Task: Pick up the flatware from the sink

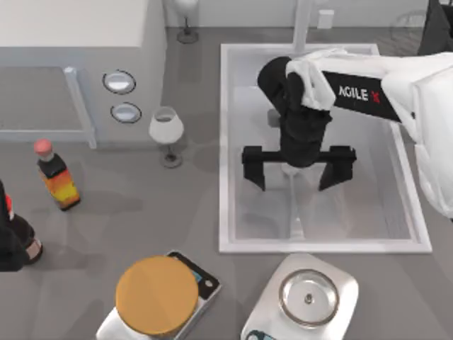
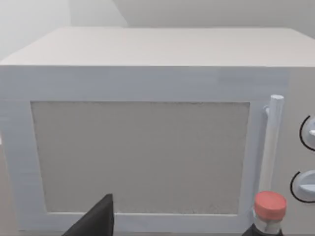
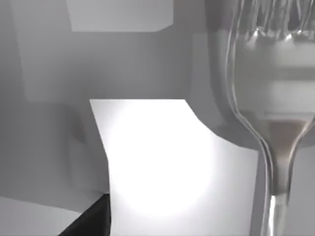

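Note:
The sink [image 1: 226, 142] is a pale rectangular basin with a raised white rim, right of the table's middle. The flatware, a slim silvery fork [image 1: 294, 212], lies on the basin floor with its handle toward the front rim. In the right wrist view the fork [image 3: 268, 98] is very close, tines and neck in view. My right gripper [image 1: 294, 184] hangs low over the sink, open, with its black fingers spread to either side of the fork. My left arm [image 1: 10, 241] is parked at the table's left edge; a dark fingertip [image 2: 98, 221] shows in its wrist view.
A white microwave [image 1: 71, 42] stands at the back left, with a red-capped sauce bottle [image 1: 56, 173] and a wine glass [image 1: 166, 131] in front of it. At the front edge sit a scale with a round orange top [image 1: 156, 294] and a small steel dish [image 1: 308, 297].

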Tool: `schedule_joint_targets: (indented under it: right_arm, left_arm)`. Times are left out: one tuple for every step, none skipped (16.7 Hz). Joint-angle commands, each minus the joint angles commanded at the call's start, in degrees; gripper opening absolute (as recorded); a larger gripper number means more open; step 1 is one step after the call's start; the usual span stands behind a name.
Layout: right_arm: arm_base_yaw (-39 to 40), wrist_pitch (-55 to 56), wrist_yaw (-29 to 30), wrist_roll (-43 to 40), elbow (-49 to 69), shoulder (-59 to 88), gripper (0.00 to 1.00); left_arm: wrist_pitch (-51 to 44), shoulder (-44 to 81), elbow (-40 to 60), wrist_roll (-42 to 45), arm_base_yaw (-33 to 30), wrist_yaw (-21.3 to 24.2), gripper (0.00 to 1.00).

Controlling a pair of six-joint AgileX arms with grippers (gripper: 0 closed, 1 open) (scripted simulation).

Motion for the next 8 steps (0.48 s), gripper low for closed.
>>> schedule_joint_targets:
  right_arm:
    - [0.0,0.8,0.0,0.0,-0.6,0.5,1.00]
    - [0.0,1.1,0.0,0.0,-0.8,0.6,1.00]
    - [0.0,1.1,0.0,0.0,-0.8,0.6,1.00]
    - [0.0,1.1,0.0,0.0,-0.8,0.6,1.00]
    - [0.0,1.1,0.0,0.0,-0.8,0.6,1.00]
    - [0.0,1.1,0.0,0.0,-0.8,0.6,0.92]
    - [0.0,1.1,0.0,0.0,-0.8,0.6,0.85]
    - [0.0,1.1,0.0,0.0,-0.8,0.6,0.77]
  left_arm:
    - [0.0,0.0,0.0,0.0,0.0,0.0,1.00]
    - [0.0,0.0,0.0,0.0,0.0,0.0,1.00]
    - [0.0,0.0,0.0,0.0,0.0,0.0,1.00]
    - [0.0,0.0,0.0,0.0,0.0,0.0,1.00]
    - [0.0,0.0,0.0,0.0,0.0,0.0,1.00]
    - [0.0,0.0,0.0,0.0,0.0,0.0,1.00]
    - [0.0,0.0,0.0,0.0,0.0,0.0,1.00]
    - [0.0,0.0,0.0,0.0,0.0,0.0,1.00]
